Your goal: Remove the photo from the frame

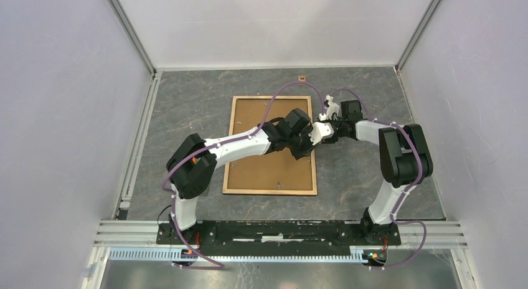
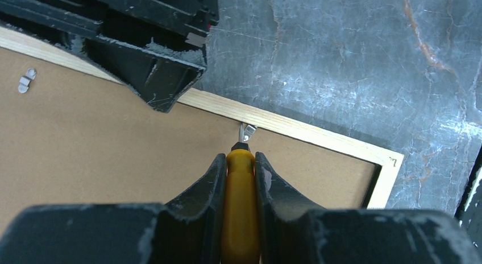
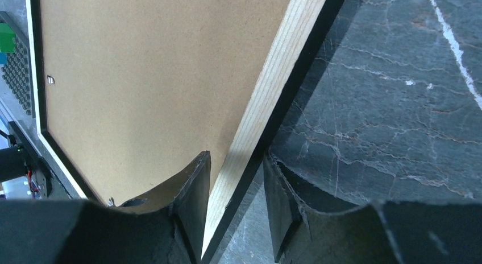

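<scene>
Here, left fingers (image 2: pixel 199 190) clamp yellow tool (image 2: pixel 240 207); right fingers (image 3: pixel 190 201) straddle frame (image 3: pixel 142 76) edge, grip unclear.

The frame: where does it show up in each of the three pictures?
Top external: the frame lies back-up at mid-picture.
Left wrist: its brown back fills the left.
Right wrist: its back fills the upper left.
Shared landmark: the light wood edge.

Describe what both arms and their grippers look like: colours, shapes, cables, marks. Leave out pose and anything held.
The left arm and right arm match: white tubular links between bulky black joint housings, each trailed by a looping purple cable. The left gripper and right gripper have black wedge-shaped fingers with flat inner faces, scuffed with pale scratches and chips.
</scene>
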Motion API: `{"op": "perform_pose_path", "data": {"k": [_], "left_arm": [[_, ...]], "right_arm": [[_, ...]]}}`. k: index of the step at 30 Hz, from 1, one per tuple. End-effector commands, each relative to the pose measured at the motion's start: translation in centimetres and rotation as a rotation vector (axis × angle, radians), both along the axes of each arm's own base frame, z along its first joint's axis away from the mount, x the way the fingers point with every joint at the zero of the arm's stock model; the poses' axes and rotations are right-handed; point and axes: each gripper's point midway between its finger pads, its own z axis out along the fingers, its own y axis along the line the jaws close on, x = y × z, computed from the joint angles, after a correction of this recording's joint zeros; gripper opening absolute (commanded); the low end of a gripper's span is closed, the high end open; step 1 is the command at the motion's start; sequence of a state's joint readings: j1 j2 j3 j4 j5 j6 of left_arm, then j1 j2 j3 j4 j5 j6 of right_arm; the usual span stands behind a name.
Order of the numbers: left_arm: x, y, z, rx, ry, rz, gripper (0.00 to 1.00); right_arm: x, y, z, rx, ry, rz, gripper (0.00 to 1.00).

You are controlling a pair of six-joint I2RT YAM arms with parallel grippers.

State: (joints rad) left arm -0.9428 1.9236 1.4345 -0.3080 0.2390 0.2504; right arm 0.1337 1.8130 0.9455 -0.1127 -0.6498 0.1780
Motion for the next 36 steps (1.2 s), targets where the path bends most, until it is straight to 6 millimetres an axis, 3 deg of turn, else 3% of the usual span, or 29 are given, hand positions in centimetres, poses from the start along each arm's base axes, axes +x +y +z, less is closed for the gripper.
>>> {"op": "perform_pose_path", "data": {"k": [1, 17, 28, 36], "left_arm": [[-1.0, -1.5, 1.4, -0.041, -0.022, -0.107, 0.02], [-3.1, 0.1, 0.6, 0.056, 0.008, -0.226, 0.02], [-0.3, 0.8, 0.4, 0.122, -0.069, -0.094, 0.02], [0.1, 1.6, 0.3, 0.142, -0.088, -0.069, 0.02]], "right_arm": [[-0.6, -1.0, -1.8, -0.065, 0.029, -0.021, 0.45], [-0.3, -1.2, -2.0, -0.081, 0.029, -0.023, 0.43], [-0.2, -1.2, -1.8, -0.084, 0.023, -0.019, 0.43], [-0.3, -1.2, -1.9, -0.083, 0.024, -0.020, 0.43]]}}
